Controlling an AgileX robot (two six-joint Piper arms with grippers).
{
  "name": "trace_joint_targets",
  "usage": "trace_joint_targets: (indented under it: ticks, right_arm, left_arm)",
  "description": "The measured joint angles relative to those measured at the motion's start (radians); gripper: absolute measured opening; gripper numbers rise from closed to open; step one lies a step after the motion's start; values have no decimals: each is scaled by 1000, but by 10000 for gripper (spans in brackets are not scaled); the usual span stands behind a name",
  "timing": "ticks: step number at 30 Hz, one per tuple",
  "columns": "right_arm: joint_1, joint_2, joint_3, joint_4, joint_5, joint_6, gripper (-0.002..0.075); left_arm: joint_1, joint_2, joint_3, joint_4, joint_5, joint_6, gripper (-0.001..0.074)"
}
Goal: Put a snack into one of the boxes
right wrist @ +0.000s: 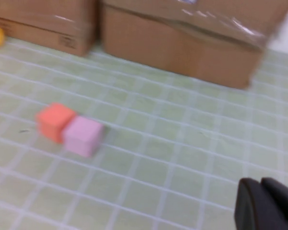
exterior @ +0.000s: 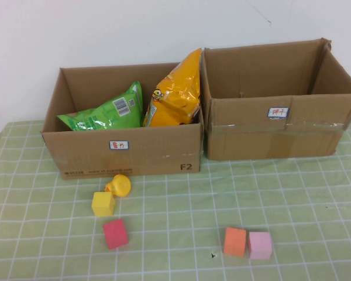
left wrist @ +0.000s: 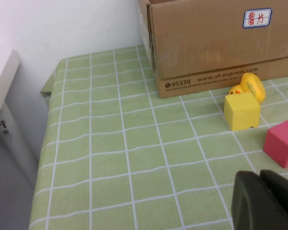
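Left gripper [left wrist: 266, 201] seen closed, nothing held, poised above green checked tablecloth [left wrist: 125, 158] near red block [left wrist: 282, 142]. Right gripper [right wrist: 266, 206] likewise closed and empty, over cloth, well apart from touching orange block [right wrist: 54, 121] and pink block [right wrist: 83, 136]. Yellow block [exterior: 103, 204] and rubber duck [exterior: 119, 185] found just before left box [exterior: 123, 155]. Green snack bag [exterior: 105, 114] and yellow snack bag [exterior: 174, 93] lodged inside left box. Right box [exterior: 275, 137] placed beside it.
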Motion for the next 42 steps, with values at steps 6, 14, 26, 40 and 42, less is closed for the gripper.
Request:
trace_joint_targets:
  ticks: [6, 14, 26, 40, 42]
  right_arm:
    - [-167, -65, 112, 0, -129, 10, -1]
    - [-179, -69, 213, 0, -279, 19, -1]
    - [-226, -69, 209, 0, -231, 19, -1]
    - [-226, -69, 205, -2, -213, 19, -1]
    - [-226, -69, 205, -2, -212, 19, -1]
  left_arm:
    - [0, 0, 0, 0, 2, 0, -1]
    - [0, 0, 0, 1, 2, -3, -1]
    - [0, 0, -1, 2, 4, -3, -1]
    - [0, 0, -1, 2, 4, -3, -1]
    - [0, 0, -1, 2, 4, -3, -1]
